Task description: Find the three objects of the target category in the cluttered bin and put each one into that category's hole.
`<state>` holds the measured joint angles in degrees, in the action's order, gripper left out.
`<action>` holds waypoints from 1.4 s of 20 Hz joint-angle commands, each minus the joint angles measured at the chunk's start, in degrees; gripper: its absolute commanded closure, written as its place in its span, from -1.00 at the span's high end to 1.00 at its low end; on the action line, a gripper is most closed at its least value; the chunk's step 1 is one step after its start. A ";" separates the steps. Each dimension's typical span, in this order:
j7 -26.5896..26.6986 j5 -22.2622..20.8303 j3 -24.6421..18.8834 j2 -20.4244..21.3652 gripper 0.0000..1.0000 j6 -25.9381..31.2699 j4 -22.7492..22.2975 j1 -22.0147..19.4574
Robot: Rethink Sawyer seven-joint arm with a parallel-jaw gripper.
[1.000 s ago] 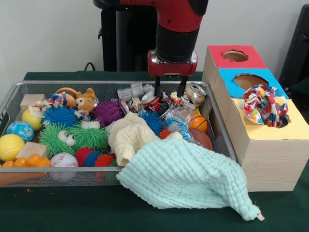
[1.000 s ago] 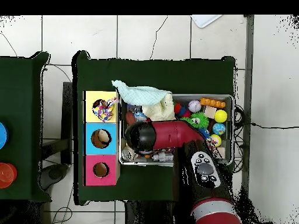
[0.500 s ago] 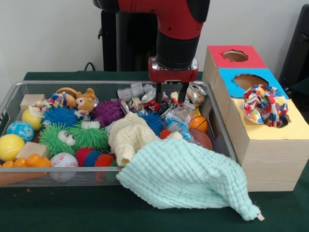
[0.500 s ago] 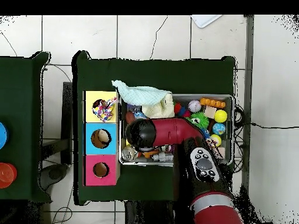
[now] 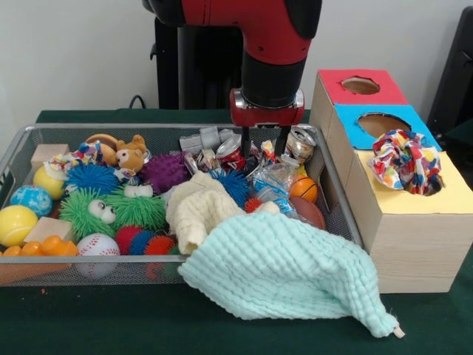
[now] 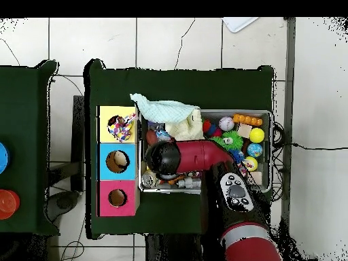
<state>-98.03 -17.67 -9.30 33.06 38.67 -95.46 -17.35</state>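
Since 1 s ago your gripper (image 5: pixel 263 142) has dipped w/ fingers spread over cans and wrappers (image 5: pixel 267 151) at the bin's (image 5: pixel 336 200) far side; one ruffle (image 5: pixel 403 161) sits in the yellow hole, another (image 5: pixel 77 157) by the teddy; next, close & lift.

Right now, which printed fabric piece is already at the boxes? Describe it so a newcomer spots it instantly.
Start at the row of three pale wooden boxes beside the wire mesh bin; take the yellow-topped one, nearest the front camera. A ruffled fabric piece sits bunched over its hole. Unlike the plain mint waffle cloth draped over the bin's rim, it is white with red, blue, yellow and green print.
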 commanded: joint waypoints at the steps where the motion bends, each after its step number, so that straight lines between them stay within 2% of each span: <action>1: -4.48 2.32 -4.30 0.03 1.00 -2.44 -6.21 -0.64; 5: -4.48 2.81 -4.38 1.61 1.00 -2.23 -8.25 -0.85; 8: -4.48 2.31 -4.16 1.21 1.00 -3.56 -9.08 -0.99; 15: -6.15 -0.60 -2.02 -4.40 1.00 -10.23 -7.78 0.01; 21: -6.60 -1.85 0.24 -10.95 1.00 -14.83 -3.07 1.41; 24: -6.76 -1.19 1.57 -11.49 1.00 -14.40 -2.85 2.29; 28: -5.47 -0.56 2.05 -10.14 1.00 -11.77 -4.66 2.49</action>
<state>-98.03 -17.18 -8.98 26.90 24.08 -100.66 -15.44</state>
